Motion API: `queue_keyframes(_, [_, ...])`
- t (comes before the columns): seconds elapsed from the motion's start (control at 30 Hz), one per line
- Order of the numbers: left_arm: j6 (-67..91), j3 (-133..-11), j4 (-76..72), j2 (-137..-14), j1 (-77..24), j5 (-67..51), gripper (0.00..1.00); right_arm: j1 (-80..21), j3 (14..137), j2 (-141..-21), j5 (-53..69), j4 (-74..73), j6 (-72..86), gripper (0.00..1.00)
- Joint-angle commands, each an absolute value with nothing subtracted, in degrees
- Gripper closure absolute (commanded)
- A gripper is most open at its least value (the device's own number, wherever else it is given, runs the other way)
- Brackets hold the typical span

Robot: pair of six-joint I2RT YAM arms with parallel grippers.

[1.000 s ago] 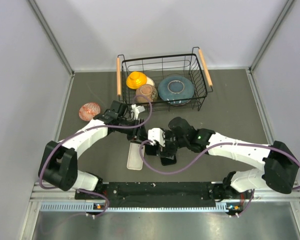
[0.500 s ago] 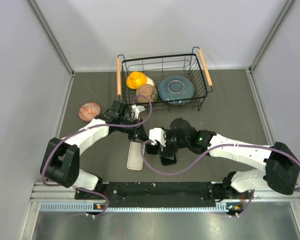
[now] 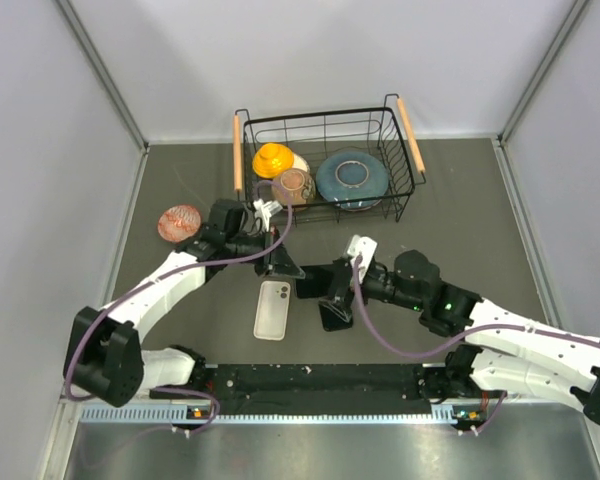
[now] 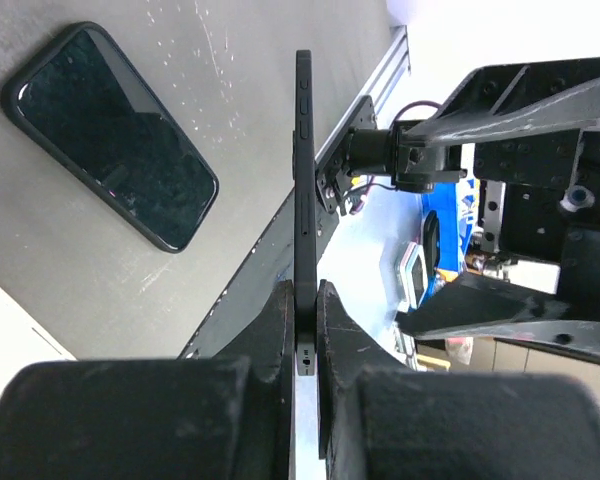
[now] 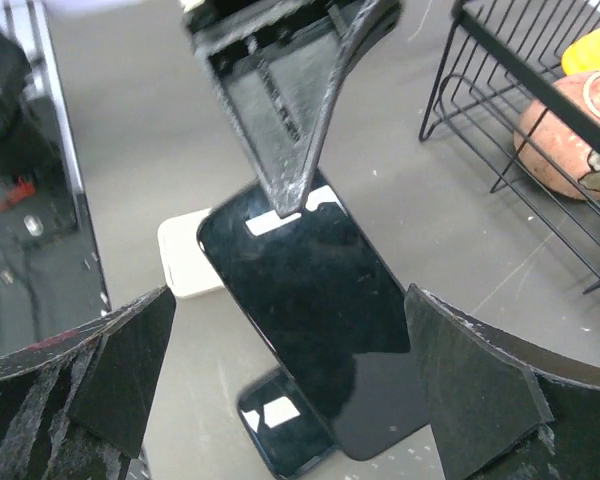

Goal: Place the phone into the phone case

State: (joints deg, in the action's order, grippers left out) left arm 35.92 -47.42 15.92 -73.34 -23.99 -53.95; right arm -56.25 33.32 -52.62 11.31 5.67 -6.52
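My left gripper is shut on one end of a black phone and holds it off the table. The left wrist view shows this phone edge-on between the fingers of the left gripper. My right gripper is open just right of the phone. In the right wrist view the phone hangs between the wide-open fingers of the right gripper, touching neither. The white phone case lies flat on the table below and left of the phone, also visible as the case.
A second black phone lies flat on the table under the held one. A wire basket with bowls and a plate stands at the back. A pink ribbed object sits at the left.
The left gripper has shut on the phone. The right gripper has opened, let go of the phone and moved up. The case is more exposed.
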Motion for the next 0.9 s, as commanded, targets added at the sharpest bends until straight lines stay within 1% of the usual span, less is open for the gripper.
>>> queue_keyframes(0.0, [41.0, -46.1, 6.9, -66.4, -23.6, -51.9, 1.0, -57.0, 33.7, -49.1, 5.3, 13.4, 9.9, 0.06])
queue_keyframes(0.13, [44.5, -45.6, 4.3, -61.1, -23.2, -45.4, 1.0, -57.0, 36.3, -49.0, -2.5, 13.3, 23.9, 0.13])
queue_keyframes(0.2, [46.1, -45.2, 2.6, -57.4, -23.1, -40.6, 1.0, -57.0, 36.7, -48.8, -3.5, 14.6, 28.5, 0.16])
queue_keyframes(0.23, [47.8, -44.3, 1.9, -56.1, -23.1, -39.0, 1.0, -57.0, 36.0, -48.7, -3.5, 18.1, 33.1, 0.17])
queue_keyframes(0.3, [49.5, -43.1, -1.2, -52.1, -23.1, -35.3, 1.0, -57.0, 34.0, -48.8, -4.5, 21.4, 37.3, 0.2])
queue_keyframes(0.33, [51.3, -41.8, -2.2, -50.8, -23.1, -34.1, 1.0, -57.0, 33.5, -49.0, -6.6, 22.7, 41.7, 0.21])
queue_keyframes(0.43, [54.9, -38.9, -5.4, -45.9, -23.1, -30.2, 1.0, -57.0, 31.6, -49.9, -10.2, 25.0, 48.4, 0.24])
queue_keyframes(0.57, [58.6, -34.5, -9.0, -40.3, -23.1, -27.2, 1.0, -57.0, 29.9, -53.3, -10.3, 34.6, 51.4, 0.27])
queue_keyframes(0.63, [60.2, -32.2, -9.9, -38.2, -23.0, -26.4, 1.0, -57.0, 30.1, -55.6, -9.4, 36.9, 52.8, 0.29])
queue_keyframes(0.67, [60.7, -31.6, -10.4, -37.4, -23.1, -26.1, 1.0, -57.0, 30.4, -56.3, -9.5, 37.4, 53.7, 0.31])
queue_keyframes(0.87, [64.6, -28.5, -14.0, -35.3, -23.1, -26.7, 1.0, -57.0, 29.4, -62.0, -9.8, 46.6, 58.6, 0.34])
